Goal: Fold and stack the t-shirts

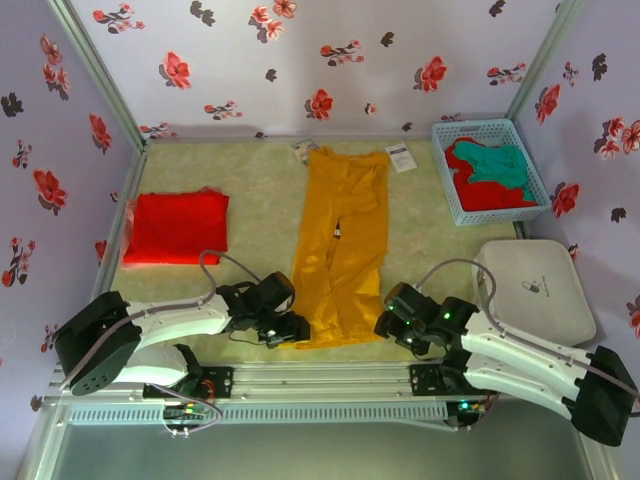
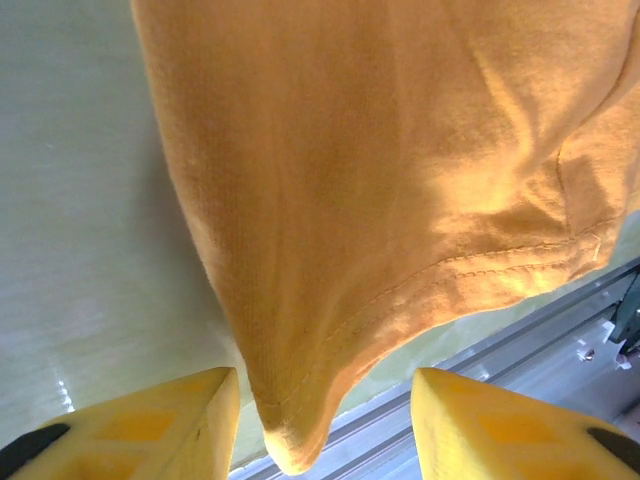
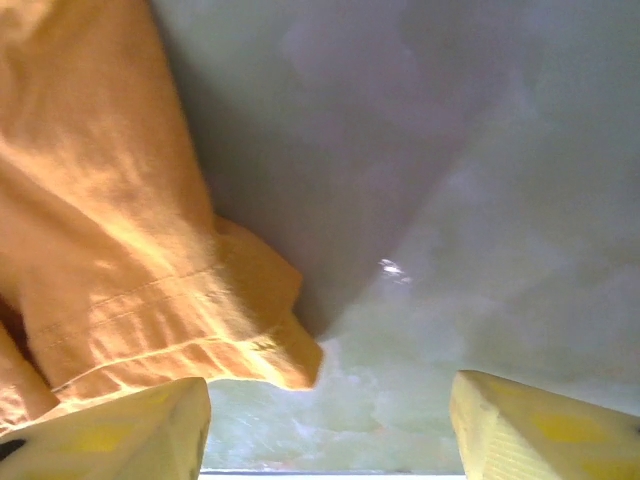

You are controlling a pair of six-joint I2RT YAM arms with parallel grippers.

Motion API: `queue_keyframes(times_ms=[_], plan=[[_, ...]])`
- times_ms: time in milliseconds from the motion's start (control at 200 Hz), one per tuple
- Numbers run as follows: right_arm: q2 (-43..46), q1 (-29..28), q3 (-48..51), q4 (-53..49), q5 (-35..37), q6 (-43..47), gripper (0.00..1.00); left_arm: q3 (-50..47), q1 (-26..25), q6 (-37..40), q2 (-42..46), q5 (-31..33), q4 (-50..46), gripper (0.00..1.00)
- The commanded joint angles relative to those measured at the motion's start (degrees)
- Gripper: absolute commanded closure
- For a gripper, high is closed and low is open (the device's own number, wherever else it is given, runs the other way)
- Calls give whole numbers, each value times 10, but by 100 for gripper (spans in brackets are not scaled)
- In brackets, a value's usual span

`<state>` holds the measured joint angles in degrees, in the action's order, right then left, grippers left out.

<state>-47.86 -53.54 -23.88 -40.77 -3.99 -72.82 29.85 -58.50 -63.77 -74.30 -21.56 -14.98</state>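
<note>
Your left claw (image 2: 325, 430) is standing spread at the near edge of the desk (image 1: 250, 190), the hem corner of the mustard-yellow t-shirt (image 1: 340, 245) lying loose between its fingers (image 2: 170, 420). Your right claw (image 3: 330, 425) is gaping beside the other corner, pinching nothing. That shirt is lying mid-desk as a long strip, needing cross-folds. Farther left, one red t-shirt (image 1: 178, 228) is sitting folded. A teal t-shirt (image 1: 500, 162) and more red cloth (image 1: 490, 193) are waiting in the basket (image 1: 447, 190).

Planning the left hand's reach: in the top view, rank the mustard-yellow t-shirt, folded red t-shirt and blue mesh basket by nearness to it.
1. Mustard-yellow t-shirt, right beside the left hand.
2. Folded red t-shirt, back-left.
3. Blue mesh plastic basket, far-right corner.
</note>
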Motion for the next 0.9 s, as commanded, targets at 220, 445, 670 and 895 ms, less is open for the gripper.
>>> queue_keyframes(times_ms=[220, 445, 670, 895], plan=[[-119, -4, -18, 97, 2, 66, 45, 1, -4, 3, -26, 23, 25, 56], [-105, -4, -13, 107, 12, 66, 73, 4, -4, 1, -42, 26, 41, 68], [-57, -4, -15, 86, 14, 46, 100, 15, -4, 7, -44, 26, 31, 80], [-25, -4, -16, 6, 5, 7, 100, 14, -4, 8, -32, 25, 19, 93]])
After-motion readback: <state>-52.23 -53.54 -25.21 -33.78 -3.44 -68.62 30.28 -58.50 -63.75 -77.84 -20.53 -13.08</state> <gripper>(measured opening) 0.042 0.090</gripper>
